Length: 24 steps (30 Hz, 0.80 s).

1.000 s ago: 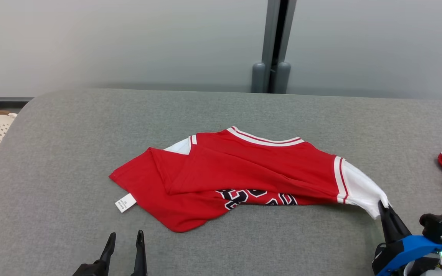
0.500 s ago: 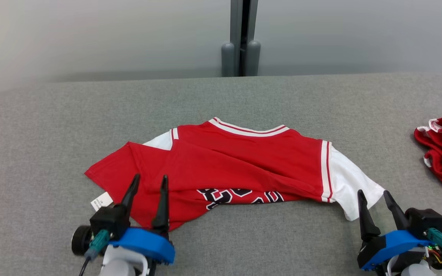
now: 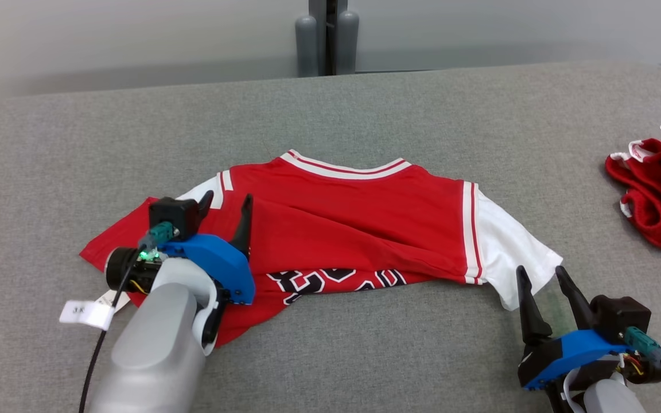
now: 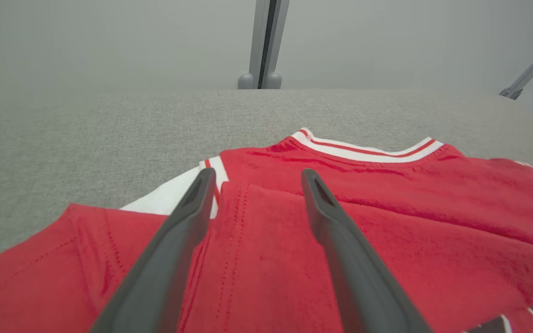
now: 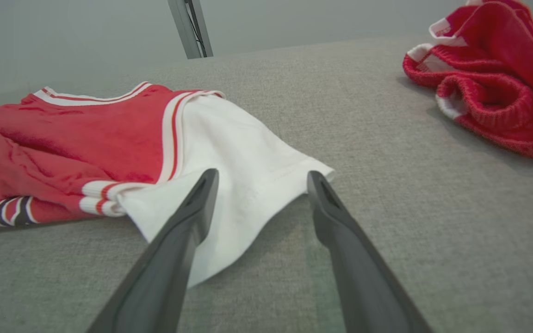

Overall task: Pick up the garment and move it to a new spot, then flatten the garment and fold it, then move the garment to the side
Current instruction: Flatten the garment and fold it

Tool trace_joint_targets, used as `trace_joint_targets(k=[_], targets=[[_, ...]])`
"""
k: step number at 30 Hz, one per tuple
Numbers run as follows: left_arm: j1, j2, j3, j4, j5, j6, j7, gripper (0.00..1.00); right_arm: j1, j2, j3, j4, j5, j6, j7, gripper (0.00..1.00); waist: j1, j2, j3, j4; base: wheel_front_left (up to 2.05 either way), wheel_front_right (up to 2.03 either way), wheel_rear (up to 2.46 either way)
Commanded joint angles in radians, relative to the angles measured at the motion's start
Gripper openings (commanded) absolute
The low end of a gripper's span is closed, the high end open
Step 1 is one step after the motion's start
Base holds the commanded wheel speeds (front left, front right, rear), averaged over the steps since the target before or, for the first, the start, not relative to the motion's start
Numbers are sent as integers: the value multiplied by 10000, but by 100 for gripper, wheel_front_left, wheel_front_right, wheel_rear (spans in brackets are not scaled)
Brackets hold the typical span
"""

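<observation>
Fingers of the left gripper (image 3: pixel 228 198) are apart and hold nothing. They hang over the left end of the red shirt (image 3: pixel 353 223), by a folded red flap. The shirt lies on the grey table (image 3: pixel 365 109), stretched long from left to right. At its right end a white sleeve (image 3: pixel 508 258) pokes out, its edge just ahead of the right gripper (image 3: pixel 540 271), whose fingers are apart too. I think each arm is nearest its own end. Another red pile (image 3: pixel 657 195) sits well apart, far right.

Lab: grey felt table (image 3: pixel 365 103), blank partition (image 3: pixel 508 28)
</observation>
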State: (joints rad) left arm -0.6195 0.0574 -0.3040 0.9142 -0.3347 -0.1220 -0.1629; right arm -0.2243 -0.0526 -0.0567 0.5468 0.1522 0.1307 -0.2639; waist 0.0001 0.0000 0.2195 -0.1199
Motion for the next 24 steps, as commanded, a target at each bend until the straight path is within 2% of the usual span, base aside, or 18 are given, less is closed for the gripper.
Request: trace_joint_targets(k=[1,8,15,16,17,18,19,20,21,22,23,24], targets=[[-222,52,5,100,-33,-37,62,100,-185,16,27,-49,22,1,-5,100,-1,0,28,-11,0,0,0],[-1095,150,-181,1389,-362,-102,706,100,-317,17,335,-109,403,1,-5,100,-1,0,311,-146,0,0,0],[-1270,105,-941,1605,-958,-90,854,100,-402,18,455,-144,505,1,-5,100,-1,0,429,-180,0,0,0],[-1280,128,-1062,1603,-1046,-83,854,95,-400,18,472,-132,512,1,-5,100,-1,0,448,-185,0,0,0],[-1288,203,-1160,1640,-1092,-84,831,69,-400,18,490,-123,523,1,-5,100,-1,0,464,-192,0,0,0],[-1281,254,-1236,1674,-1157,-84,791,49,-413,18,507,-118,544,1,-5,100,-1,0,479,-200,0,0,0],[-1273,284,-1303,1723,-1211,-84,764,44,-431,19,524,-117,557,1,-5,100,-1,0,492,-209,0,0,0],[-1291,330,-1371,1785,-1224,-85,715,45,-457,19,532,-111,577,1,-5,100,-1,0,507,-214,0,0,0],[-1337,370,-1419,1852,-1250,-85,649,64,-483,19,541,-107,597,1,-5,100,-1,0,525,-217,0,0,0],[-1372,380,-1456,1918,-1289,-85,604,75,-495,19,549,-110,603,1,-5,100,-1,0,534,-220,0,0,0],[-1402,385,-1496,1980,-1323,-85,550,65,-494,19,555,-111,601,1,-5,100,-1,0,542,-221,0,0,0],[-1426,381,-1538,2024,-1347,-86,534,38,-492,19,560,-107,607,1,-5,100,-1,0,551,-220,0,0,0]])
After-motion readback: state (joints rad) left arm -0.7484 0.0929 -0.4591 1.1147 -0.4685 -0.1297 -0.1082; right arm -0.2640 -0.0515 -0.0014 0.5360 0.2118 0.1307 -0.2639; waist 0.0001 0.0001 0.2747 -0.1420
